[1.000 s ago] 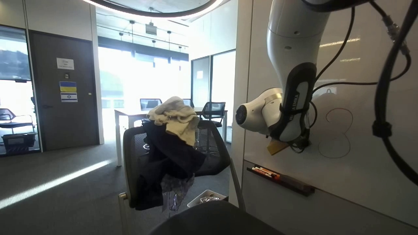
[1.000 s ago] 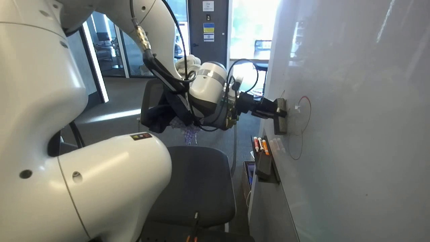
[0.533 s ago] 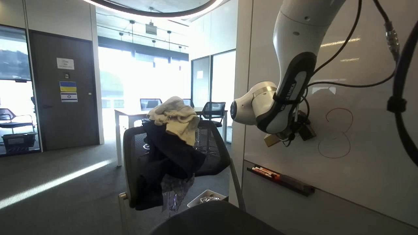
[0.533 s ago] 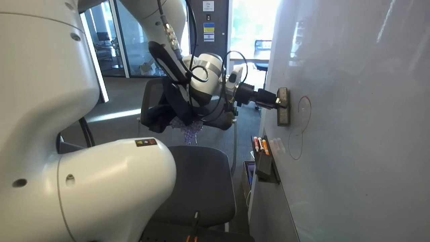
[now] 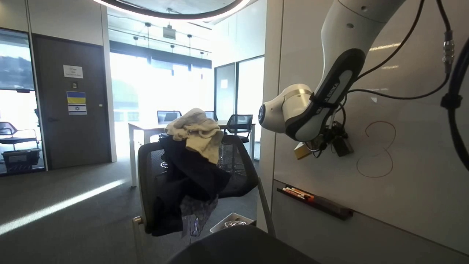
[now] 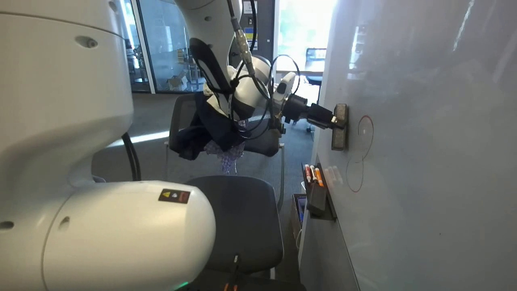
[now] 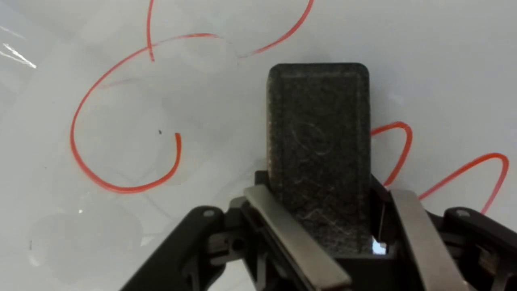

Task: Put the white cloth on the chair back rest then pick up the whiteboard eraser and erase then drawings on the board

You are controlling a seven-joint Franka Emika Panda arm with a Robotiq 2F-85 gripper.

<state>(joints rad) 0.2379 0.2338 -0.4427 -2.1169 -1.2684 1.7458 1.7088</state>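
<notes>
My gripper (image 7: 321, 188) is shut on the whiteboard eraser (image 7: 319, 117), a dark grey felt block, with a finger along each long side. In an exterior view the eraser (image 6: 340, 139) stands upright close to the board (image 6: 424, 161); whether it touches cannot be told. Red drawings (image 7: 121, 189) curl to the left of the eraser in the wrist view, and more zigzag out from behind its right side. An exterior view shows a red looping line (image 5: 392, 165) beside the eraser. The white cloth (image 5: 199, 130) lies bunched over a black garment on the chair back rest (image 5: 243, 183).
Below the eraser, a narrow dark ledge (image 6: 330, 208) on the board carries several markers (image 6: 313, 174) and a dark block (image 6: 318, 198). The chair seat (image 6: 238, 214) stands beside the board. A white bin (image 5: 231, 222) is on the floor behind the chair.
My arm has carried the eraser upward along the board, mostly in the first half second, and is still moving. The grip, the red lines and the cloth look the same.
</notes>
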